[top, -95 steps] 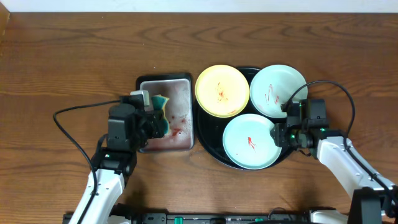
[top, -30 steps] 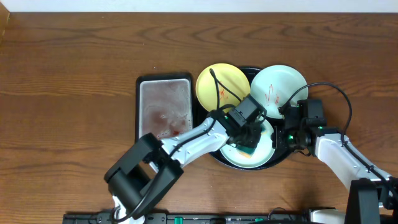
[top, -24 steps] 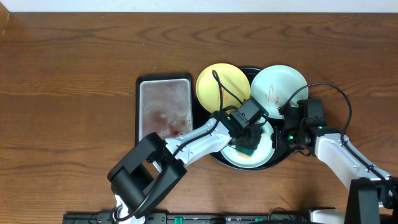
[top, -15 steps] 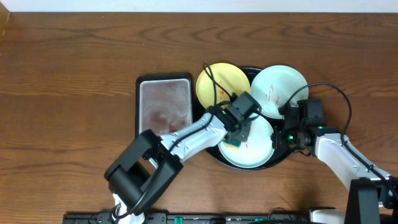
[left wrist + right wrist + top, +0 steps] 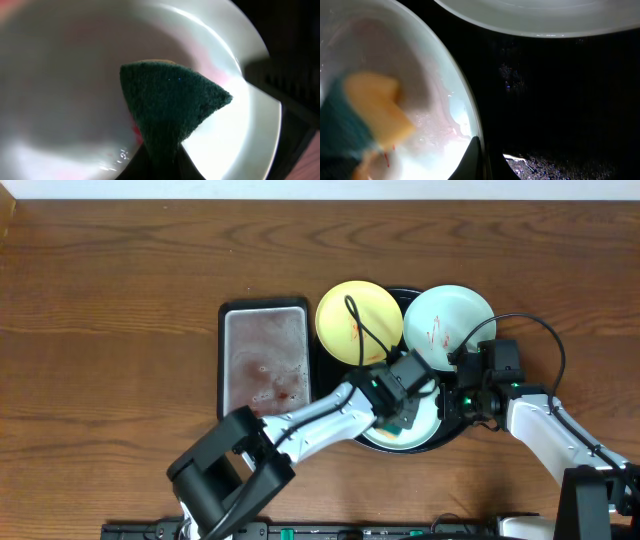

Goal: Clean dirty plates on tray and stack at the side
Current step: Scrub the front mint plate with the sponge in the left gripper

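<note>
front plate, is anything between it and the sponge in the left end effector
Nothing visible: the sponge in the left end effector looks pressed straight against the inside of the front plate.

A brown wooden table (image 5: 120,280) fills almost the whole overhead view, its grain running side to side in darker and lighter streaks. It spreads wide to the left of the left pincer (image 5: 403,418) and on beyond it to the far edge. Past that edge lies a thin pale strip (image 5: 320,188); wall or floor, it cannot be told. The light is soft and even, with faint shadows only. Along the near edge runs a black rail (image 5: 150,532).
</note>
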You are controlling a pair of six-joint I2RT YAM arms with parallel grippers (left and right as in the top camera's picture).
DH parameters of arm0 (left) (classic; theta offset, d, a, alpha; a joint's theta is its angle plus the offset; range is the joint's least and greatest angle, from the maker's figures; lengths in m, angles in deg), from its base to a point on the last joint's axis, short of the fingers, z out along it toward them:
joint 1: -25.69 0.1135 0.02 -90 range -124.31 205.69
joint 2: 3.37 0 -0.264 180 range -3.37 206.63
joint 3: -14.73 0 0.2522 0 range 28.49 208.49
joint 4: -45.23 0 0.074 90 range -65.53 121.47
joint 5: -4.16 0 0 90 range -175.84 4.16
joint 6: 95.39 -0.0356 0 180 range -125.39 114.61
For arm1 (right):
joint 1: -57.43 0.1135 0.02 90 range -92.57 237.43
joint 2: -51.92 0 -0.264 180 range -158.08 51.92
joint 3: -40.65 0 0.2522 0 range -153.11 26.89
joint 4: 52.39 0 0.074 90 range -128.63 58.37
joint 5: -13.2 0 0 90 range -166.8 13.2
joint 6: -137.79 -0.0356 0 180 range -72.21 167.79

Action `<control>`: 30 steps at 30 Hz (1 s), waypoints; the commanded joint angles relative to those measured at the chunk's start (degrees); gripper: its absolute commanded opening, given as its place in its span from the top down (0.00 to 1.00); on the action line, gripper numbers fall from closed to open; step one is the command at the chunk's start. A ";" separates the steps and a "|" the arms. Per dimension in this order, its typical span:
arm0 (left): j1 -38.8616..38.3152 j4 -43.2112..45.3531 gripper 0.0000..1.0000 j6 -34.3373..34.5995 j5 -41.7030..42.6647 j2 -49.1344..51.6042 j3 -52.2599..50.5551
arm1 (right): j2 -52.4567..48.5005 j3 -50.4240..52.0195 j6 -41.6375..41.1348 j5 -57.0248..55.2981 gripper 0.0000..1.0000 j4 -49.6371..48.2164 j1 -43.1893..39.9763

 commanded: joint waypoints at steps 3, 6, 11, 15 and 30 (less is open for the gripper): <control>-1.99 2.19 0.93 1.20 -0.92 1.99 -0.57 | -0.33 -0.66 -0.28 1.11 0.99 0.42 0.55; -2.14 2.71 0.93 1.20 -3.15 3.45 -0.57 | -0.33 -0.66 -0.28 1.11 0.99 0.39 0.55; -1.55 -0.74 0.93 1.18 -14.80 5.14 -0.57 | -0.33 -0.66 -0.28 1.11 0.99 0.42 0.55; -0.02 -2.36 0.93 0.87 -21.27 5.14 -0.57 | -0.33 -0.66 -0.28 1.11 0.99 0.42 0.55; 1.09 0.92 0.93 1.73 -5.64 -1.44 1.09 | -0.33 -0.66 -0.28 1.09 0.99 0.66 0.55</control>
